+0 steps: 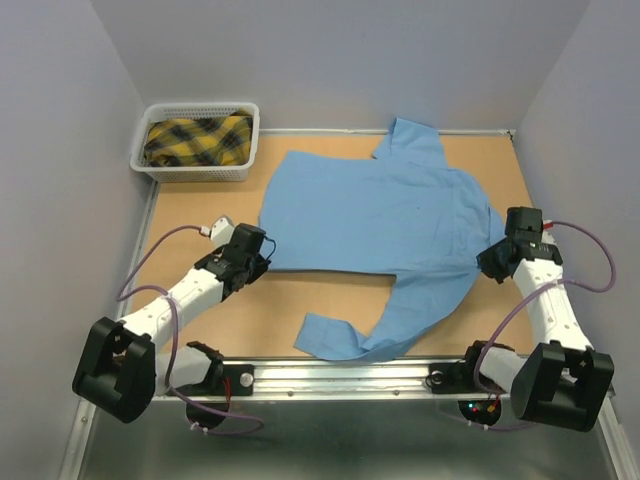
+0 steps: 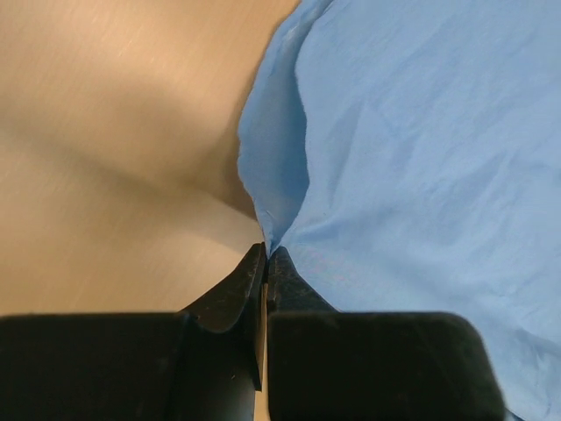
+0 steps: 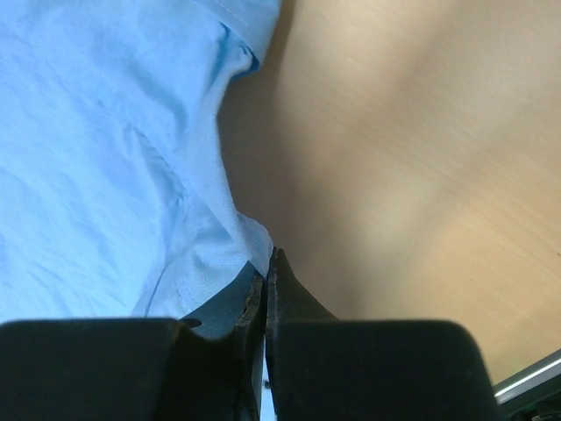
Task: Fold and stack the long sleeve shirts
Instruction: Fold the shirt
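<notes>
- Closest to me, a metal rail [image 1: 340,375] runs along the near edge of the tabletop [image 1: 290,295].
- Just past it, the near sleeve [image 1: 345,335] of the light blue shirt [image 1: 380,215] lies bent, cuff pointing left.
- My left tool [image 2: 266,254] is clamped tight on the shirt's near left corner, with the cloth pinched right at the tips.
- My right tool [image 3: 266,263] is clenched too, gripping the shirt's edge on the right side.
- The shirt body is spread out mid-tabletop, its near edge held up off the table between both tools, and the other sleeve [image 1: 412,135] pokes toward the far edge.
- Far left corner: a white basket [image 1: 190,172] with a yellow-and-black plaid cloth [image 1: 198,138] inside.
</notes>
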### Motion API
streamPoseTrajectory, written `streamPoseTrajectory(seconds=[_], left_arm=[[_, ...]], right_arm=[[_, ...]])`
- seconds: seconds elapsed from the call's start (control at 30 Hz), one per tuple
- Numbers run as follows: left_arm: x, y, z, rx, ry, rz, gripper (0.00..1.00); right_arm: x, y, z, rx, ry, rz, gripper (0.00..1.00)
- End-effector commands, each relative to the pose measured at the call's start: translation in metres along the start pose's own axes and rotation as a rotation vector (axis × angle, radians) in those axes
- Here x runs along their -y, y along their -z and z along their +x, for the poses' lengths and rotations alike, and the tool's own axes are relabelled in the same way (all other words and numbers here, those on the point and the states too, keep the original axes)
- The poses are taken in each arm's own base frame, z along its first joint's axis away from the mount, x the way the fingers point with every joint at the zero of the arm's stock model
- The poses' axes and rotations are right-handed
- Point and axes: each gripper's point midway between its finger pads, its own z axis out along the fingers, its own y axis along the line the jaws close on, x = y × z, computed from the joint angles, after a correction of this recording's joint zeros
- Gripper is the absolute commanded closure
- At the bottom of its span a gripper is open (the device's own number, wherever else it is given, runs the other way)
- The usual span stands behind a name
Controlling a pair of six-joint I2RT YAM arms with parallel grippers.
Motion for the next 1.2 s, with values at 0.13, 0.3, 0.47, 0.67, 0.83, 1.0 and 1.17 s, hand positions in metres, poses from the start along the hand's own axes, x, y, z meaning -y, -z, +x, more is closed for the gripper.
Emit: streamPoseTrajectory(seconds=[0.13, 0.3, 0.47, 0.67, 0.83, 1.0, 1.17], left_arm=[[0.033, -0.001, -0.066, 0.174, -0.168, -0.065, 1.00], [0.054, -0.012, -0.080, 0.188, -0.270, -0.078, 1.00], [0.062, -0.037, -0.074, 0.138, -0.352, -0.115, 1.00], [0.069, -0.050, -0.070, 0.115, -0.383, -0.121, 0.99], [0.083, -0.040, -0.083, 0.145, -0.374, -0.089, 0.99], [0.097, -0.033, -0.093, 0.175, -0.364, -0.051, 0.97], [0.100, -0.051, -0.083, 0.135, -0.389, -0.064, 0.94]], right_arm=[[-0.031, 0.006, -0.055, 0.114, 0.044, 0.012, 0.99], [-0.045, -0.006, -0.064, 0.093, 0.085, 0.018, 0.99], [-0.056, -0.018, -0.068, 0.069, 0.110, 0.017, 0.99], [-0.068, -0.031, -0.071, 0.037, 0.129, 0.012, 0.99], [-0.078, -0.028, -0.081, 0.056, 0.128, -0.005, 0.99], [-0.083, -0.029, -0.085, 0.061, 0.127, -0.009, 0.99], [-0.082, -0.042, -0.079, 0.029, 0.128, 0.009, 0.99]])
